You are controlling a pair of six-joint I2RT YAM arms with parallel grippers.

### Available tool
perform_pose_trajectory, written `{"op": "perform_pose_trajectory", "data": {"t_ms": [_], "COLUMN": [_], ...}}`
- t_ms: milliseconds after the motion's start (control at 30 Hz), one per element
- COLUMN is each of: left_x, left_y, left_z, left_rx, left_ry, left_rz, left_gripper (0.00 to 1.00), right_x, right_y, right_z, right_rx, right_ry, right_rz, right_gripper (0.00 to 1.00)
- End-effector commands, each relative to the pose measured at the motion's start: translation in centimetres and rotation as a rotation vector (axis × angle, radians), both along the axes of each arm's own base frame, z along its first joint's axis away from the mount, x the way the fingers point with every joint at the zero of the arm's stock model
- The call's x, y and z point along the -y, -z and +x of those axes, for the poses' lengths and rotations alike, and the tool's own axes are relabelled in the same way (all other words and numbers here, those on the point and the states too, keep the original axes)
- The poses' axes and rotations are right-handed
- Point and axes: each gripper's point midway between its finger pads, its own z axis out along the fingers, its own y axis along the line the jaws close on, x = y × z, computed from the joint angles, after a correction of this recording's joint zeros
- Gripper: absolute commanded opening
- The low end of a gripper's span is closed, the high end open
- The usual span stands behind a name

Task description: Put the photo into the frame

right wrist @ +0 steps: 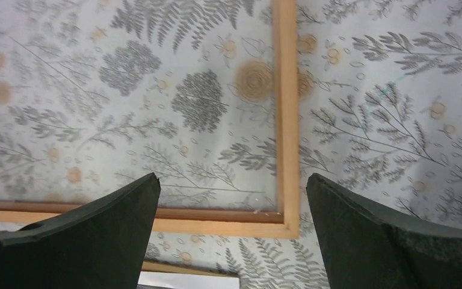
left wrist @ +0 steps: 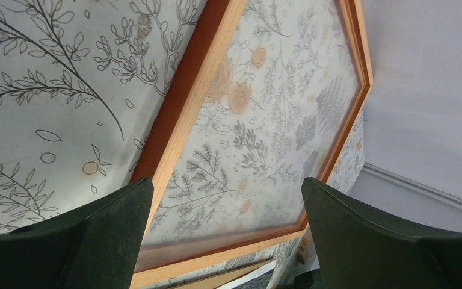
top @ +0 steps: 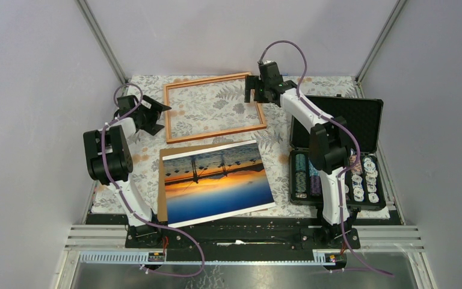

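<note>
With my left pincer and right pincer both spread empty above the thin orange-brown wooden frame at upper centre, I judge that this frame, not the large sunset-bridge photo print (lying lower centre on a brown board), needs handling next.

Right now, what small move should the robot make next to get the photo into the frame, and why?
Probably bring the left gripper over the frame's back left corner. Both it and the right gripper are open and empty at the frame, which lies flat with only tablecloth inside, while the photo lies apart on the brown board.
</note>
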Motion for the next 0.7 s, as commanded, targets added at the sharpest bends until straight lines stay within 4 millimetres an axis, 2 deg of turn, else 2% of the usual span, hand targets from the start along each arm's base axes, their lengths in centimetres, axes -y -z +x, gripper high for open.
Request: {"op": "perform_pose_trajectory", "data": {"t_ms": [0,100,233,333,433,533,600,667], "left_x": [-0.6,-0.7,-0.5,0.0,0.4,1.9,3.6,6.3], "left_y": [-4.2,-4.3,-4.7,-6.5,-9.3,-11.5,-13.1,-14.8], "left_z": [1.2,1.2,1.1,1.2,1.0,0.5,0.1,-0.5], "left_rx": [0.113,0.115,0.113,0.136,0.181,0.221,0.255,0.301], "left_ry": [0.0,-0.002,0.006,0.025,0.029,0.067,0.103,0.159], "left_rz": [0.066,0.07,0.083,0.164,0.266,0.346,0.391,0.438], "left_gripper": [0.99,0.99,0.99,0.99,0.99,0.99,0.99,0.99], "right_x": [1.9,0.2,0.1,-0.6,-1.5,-2.0,-2.2,-2.4], "right_y": [-2.9,-1.3,0.0,-0.7,-1.6,-2.4,-3.2,-3.9], "right_z": [-0.7,-0.7,-0.6,-1.3,-2.4,-3.4,-4.7,-6.9], "right_rx": [0.042,0.019,0.036,0.065,0.075,0.054,0.024,-0.009], "right_ry": [0.001,-0.046,-0.033,-0.055,-0.079,-0.09,-0.095,-0.102], "right_rz": [-0.117,-0.054,-0.033,0.033,0.101,0.131,0.155,0.186], "right_gripper": [1.0,1.0,0.98,0.98,1.0,1.0,1.0,1.0]}}
